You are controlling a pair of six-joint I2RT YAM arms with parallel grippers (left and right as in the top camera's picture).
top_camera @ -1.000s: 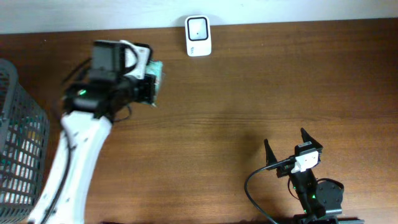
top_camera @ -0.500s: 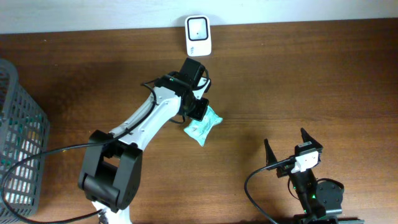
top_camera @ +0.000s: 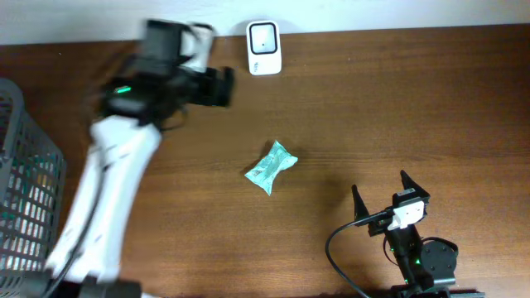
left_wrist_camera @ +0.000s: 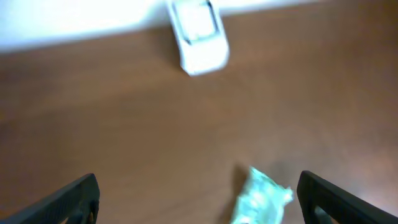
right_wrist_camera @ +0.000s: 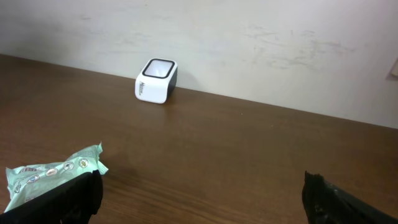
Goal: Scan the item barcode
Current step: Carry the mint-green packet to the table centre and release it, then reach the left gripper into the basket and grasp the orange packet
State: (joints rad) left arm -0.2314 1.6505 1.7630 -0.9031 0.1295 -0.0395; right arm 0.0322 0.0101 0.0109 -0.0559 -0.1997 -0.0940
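**Wood, plastic and crinkled film**

The table is dark brown wood, smooth, with fine grain and a low satin sheen. The scanner is glossy white plastic with a pale, dark-framed window on top. The packet is thin pale-green printed film, crinkled and faintly shiny. The basket is grey openwork mesh. The left arm has a smooth white shell. The wall is matt, scuffed off-white.

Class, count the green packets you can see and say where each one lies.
1. The green packet lies loose in the middle of the table, on the near side of the white scanner. The wire basket at the left edge may hide others.
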